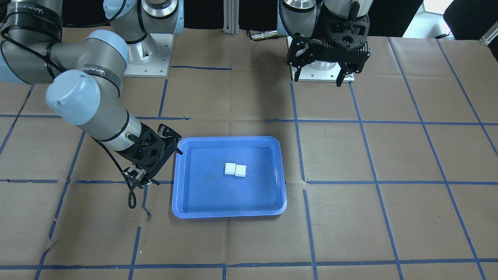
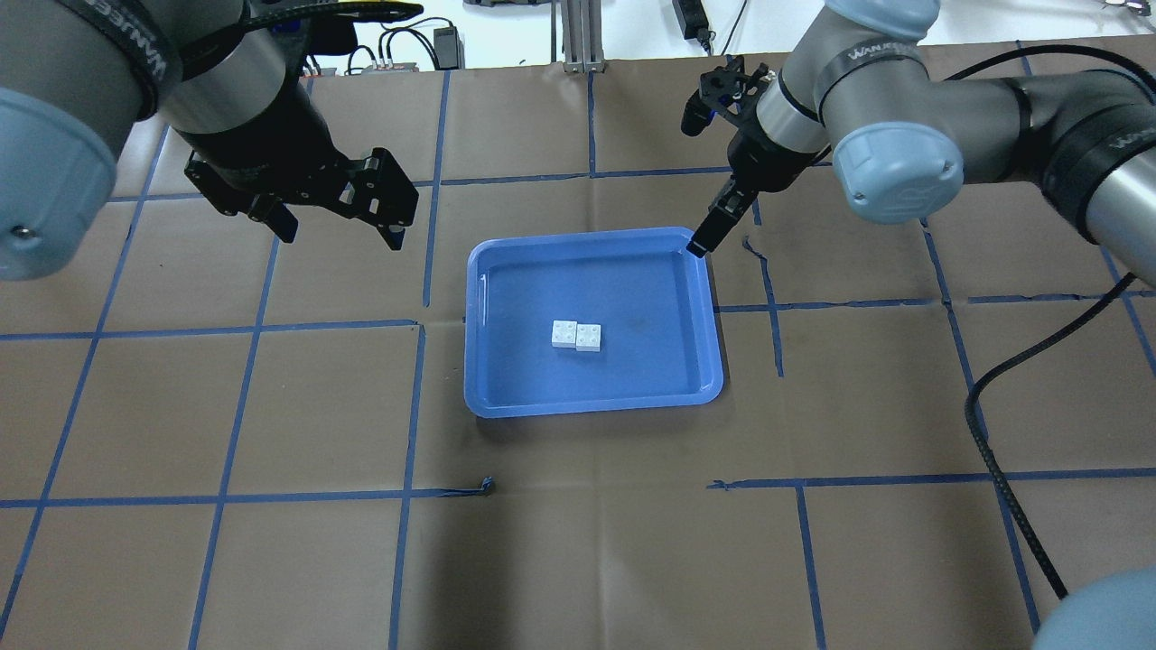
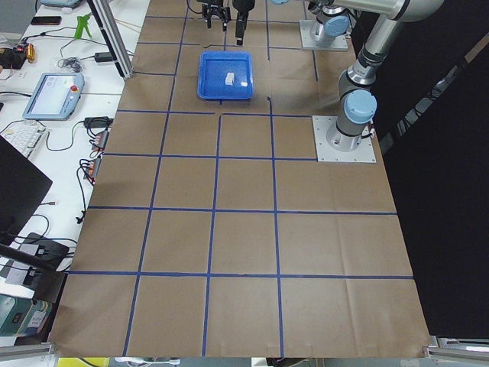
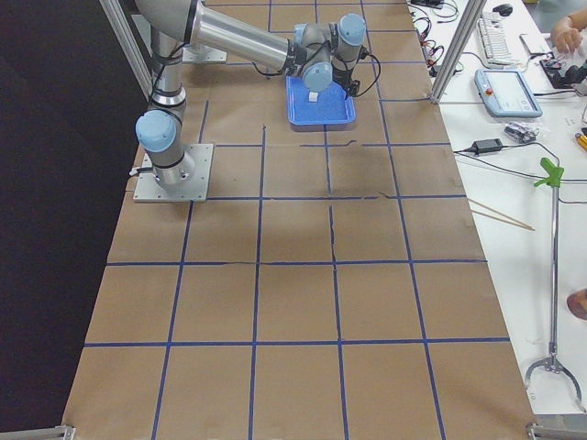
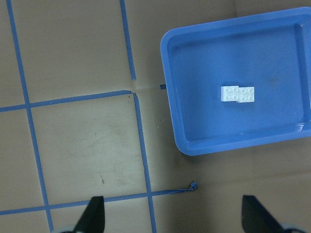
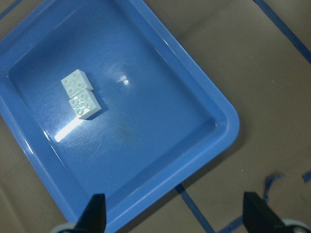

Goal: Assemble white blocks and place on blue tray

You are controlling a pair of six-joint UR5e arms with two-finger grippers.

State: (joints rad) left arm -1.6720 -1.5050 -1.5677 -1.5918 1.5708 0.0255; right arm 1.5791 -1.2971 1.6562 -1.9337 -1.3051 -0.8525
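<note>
The two white blocks [image 2: 576, 336] lie side by side, touching, studs up, near the middle of the blue tray [image 2: 632, 280]. They also show in the front view [image 1: 235, 169], the left wrist view [image 5: 237, 94] and the right wrist view [image 6: 81, 95]. My right gripper [image 2: 697, 181] is open and empty, tilted, with one fingertip [image 2: 703, 242] over the tray's right edge. My left gripper [image 2: 339, 230] is open and empty, held above the table to the far left of the tray.
The table is brown paper with a blue tape grid [image 2: 424, 325]. The arms' base plates [image 1: 149, 54] stand at the robot's side. A black cable [image 2: 984, 424] hangs from the right arm. Desks with devices [image 3: 53, 95] flank the table's far edge.
</note>
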